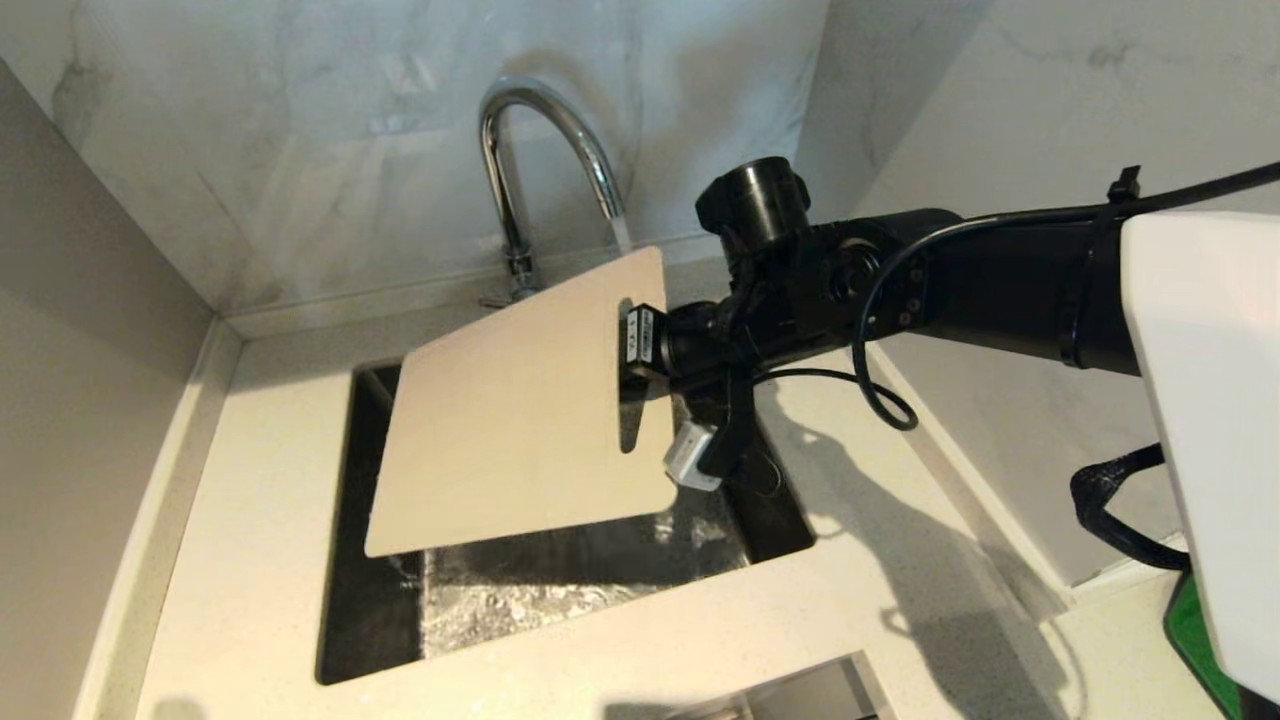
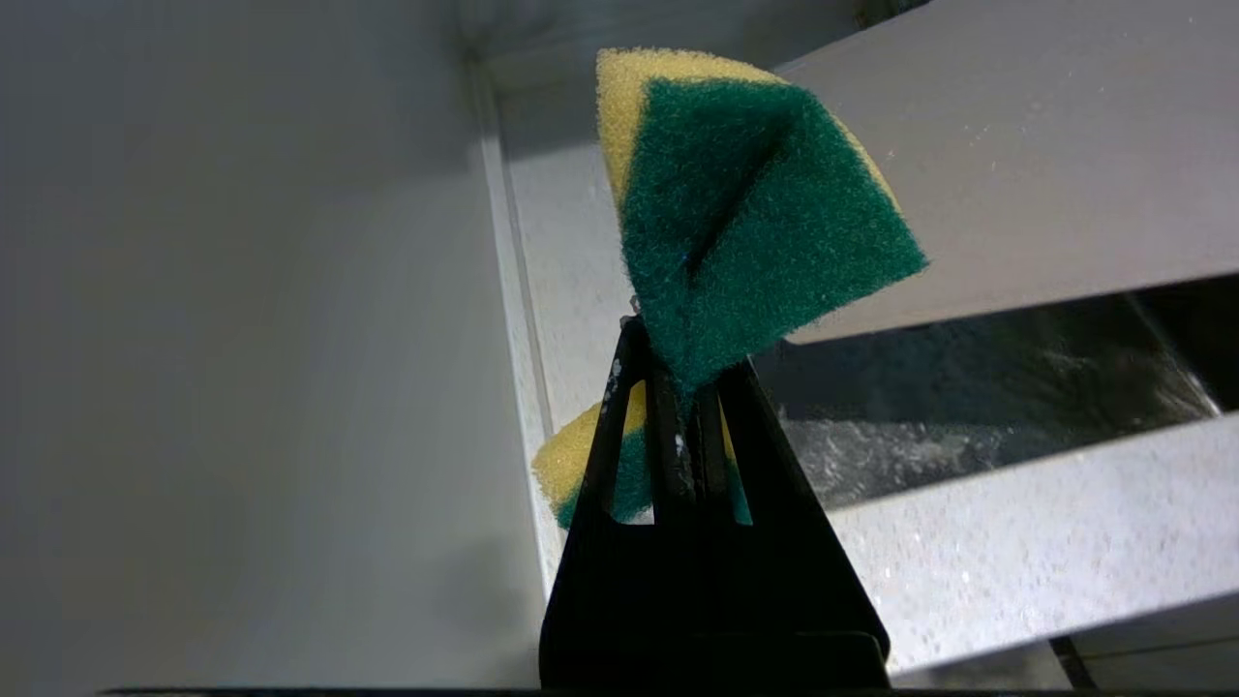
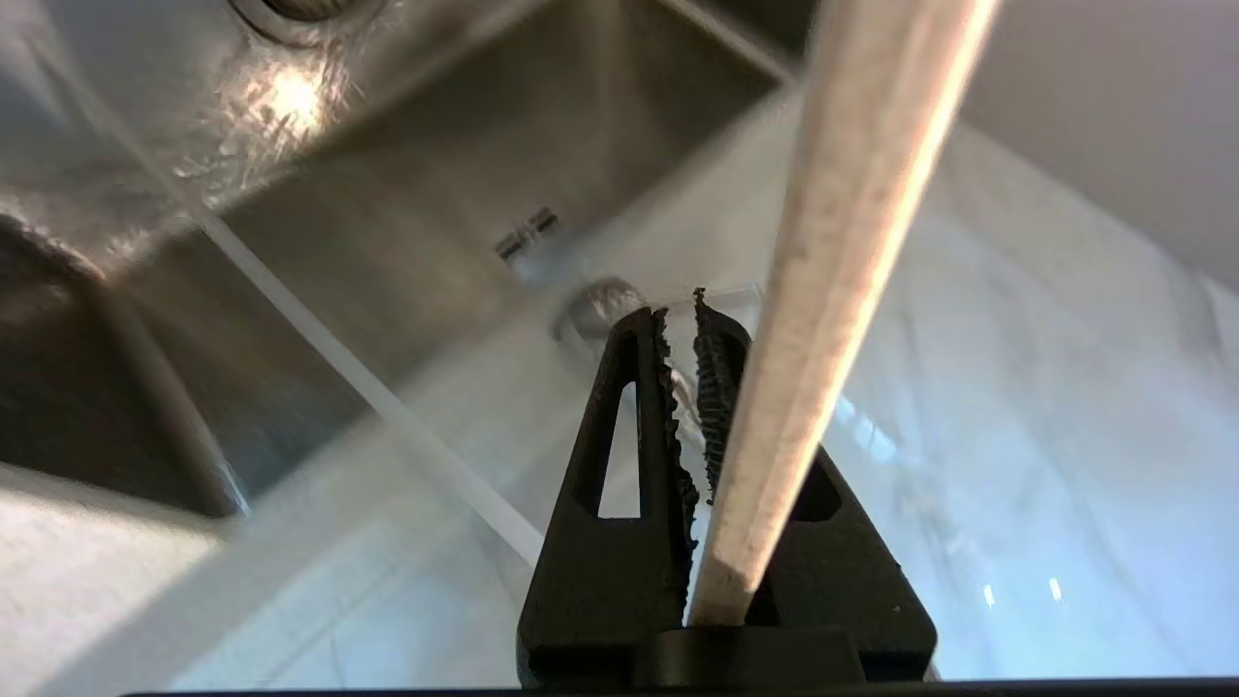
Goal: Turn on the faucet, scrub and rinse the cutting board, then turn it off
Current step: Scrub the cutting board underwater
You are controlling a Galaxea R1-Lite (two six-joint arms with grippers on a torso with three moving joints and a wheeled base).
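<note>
The chrome faucet [image 1: 520, 150] arches over the sink, and a thin stream of water falls from its spout behind the cutting board [image 1: 510, 420] into the sink. The cream board hangs tilted above the sink [image 1: 370, 600]. My right gripper [image 1: 628, 350] is shut on the board's handle end. In the right wrist view the board [image 3: 852, 223] shows edge-on beside the right gripper [image 3: 678, 315]. The left arm is outside the head view. My left gripper [image 2: 678, 358] is shut on a green-and-yellow sponge [image 2: 755, 213], just short of the board [image 2: 1045, 145].
The steel sink basin [image 2: 968, 426] is wet below the board. A pale counter [image 1: 260, 480] surrounds it, with marble walls close behind and on both sides. A bright green object [image 1: 1190, 620] lies at the lower right, partly behind my arm's white cover.
</note>
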